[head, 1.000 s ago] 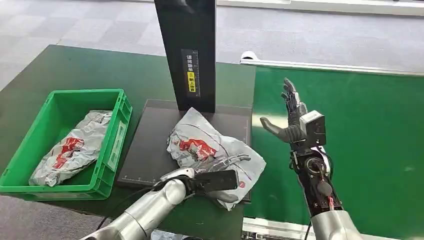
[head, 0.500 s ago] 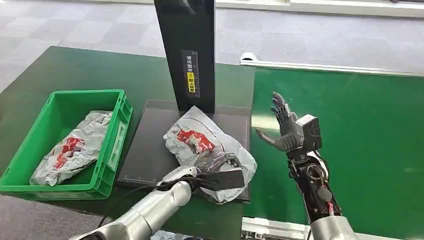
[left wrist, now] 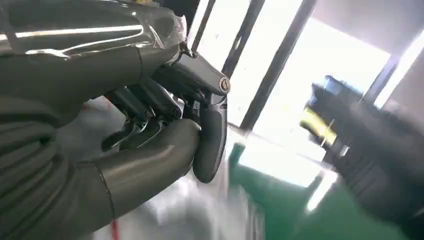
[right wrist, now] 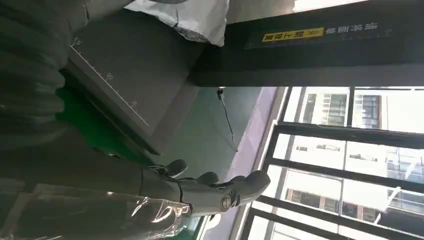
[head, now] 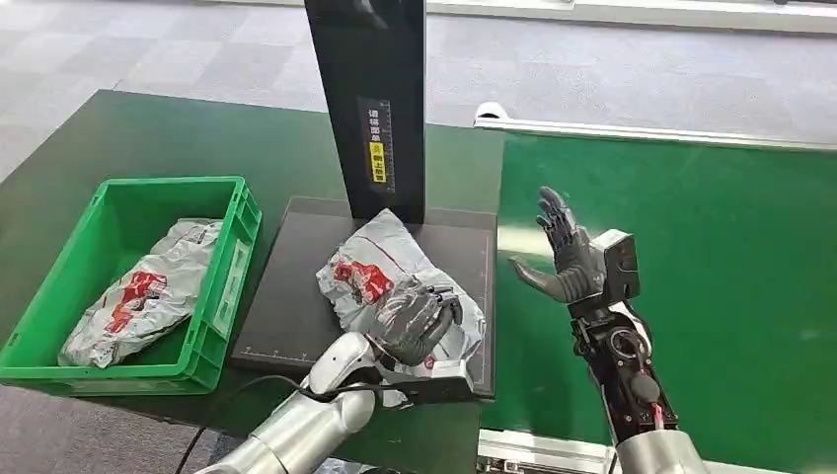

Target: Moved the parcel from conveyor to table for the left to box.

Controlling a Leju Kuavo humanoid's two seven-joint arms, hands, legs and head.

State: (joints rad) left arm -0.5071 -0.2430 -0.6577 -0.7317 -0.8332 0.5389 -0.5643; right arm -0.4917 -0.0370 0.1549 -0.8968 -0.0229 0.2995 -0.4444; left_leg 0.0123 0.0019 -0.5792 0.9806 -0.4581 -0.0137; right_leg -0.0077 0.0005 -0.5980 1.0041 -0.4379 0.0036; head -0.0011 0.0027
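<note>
Lying in green crate (head: 229,259): parcel (head: 148,293)

Grey parcel (head: 380,276) with red print; green box (head: 223,286); black platform (head: 296,276); black post (head: 370,99) with yellow label; green conveyor (head: 711,247).

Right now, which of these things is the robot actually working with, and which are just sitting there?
Part of the job:
- grey parcel on the black platform
- left hand, closed and empty above that parcel
- green crate
- green conveyor
- right hand, raised and empty

Just there:
- parcel already in the crate
- black post
</note>
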